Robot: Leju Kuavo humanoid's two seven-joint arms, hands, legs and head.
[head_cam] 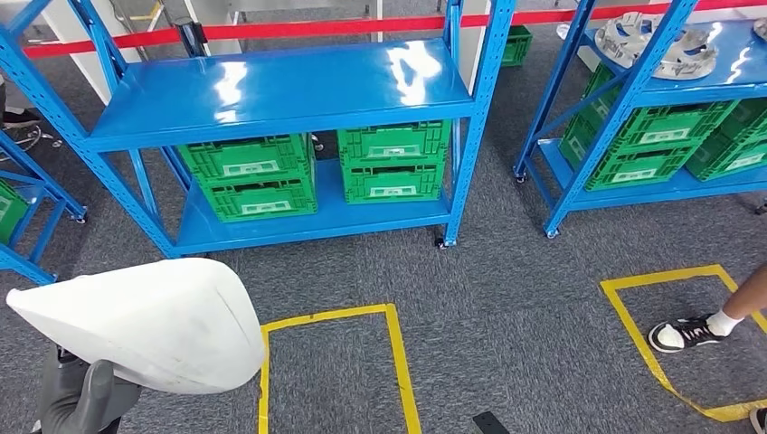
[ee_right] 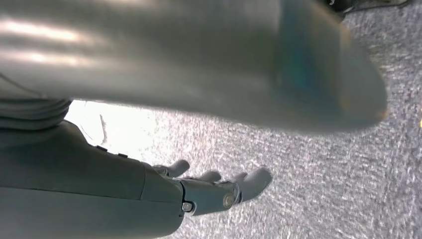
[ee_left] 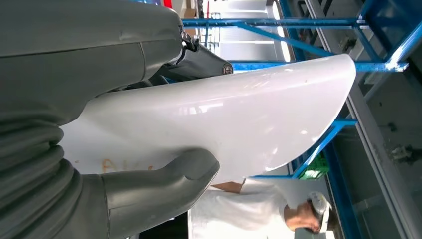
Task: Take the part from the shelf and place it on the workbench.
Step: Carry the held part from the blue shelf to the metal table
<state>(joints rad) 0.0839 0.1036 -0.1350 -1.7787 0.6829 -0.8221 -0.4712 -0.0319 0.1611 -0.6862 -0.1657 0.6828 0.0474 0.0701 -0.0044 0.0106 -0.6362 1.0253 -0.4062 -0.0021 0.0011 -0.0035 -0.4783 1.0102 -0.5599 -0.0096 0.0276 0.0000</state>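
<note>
Grey carpet (head_cam: 506,280) covers the floor, marked with yellow tape squares (head_cam: 335,362) — one near the middle, another to the right where a person's shoe (head_cam: 683,334) stands inside the outline. Facing the robot is a blue rack (head_cam: 280,90); its upper shelf is glossy and bare, and green crates (head_cam: 312,172) sit in two stacks of two on the bottom shelf. A red barrier tape (head_cam: 298,29) runs behind the rack. A second rack (head_cam: 651,117) to the right carries grey metal castings (head_cam: 656,41) on top and more green crates below. A third rack's frame shows at the left edge.

The part (head_cam: 149,321) — a smooth white curved shell — is off the shelf, held low at the robot's left side above the carpet. The left hand (ee_left: 154,184) grips it, thumb pressed on the glossy face with the fingers (ee_left: 199,62) behind the far edge. In the left wrist view a person in a white shirt (ee_left: 239,211) stands beyond the part.

The right hand (ee_right: 209,191) hangs over the carpet, fingers slightly apart and holding nothing.
</note>
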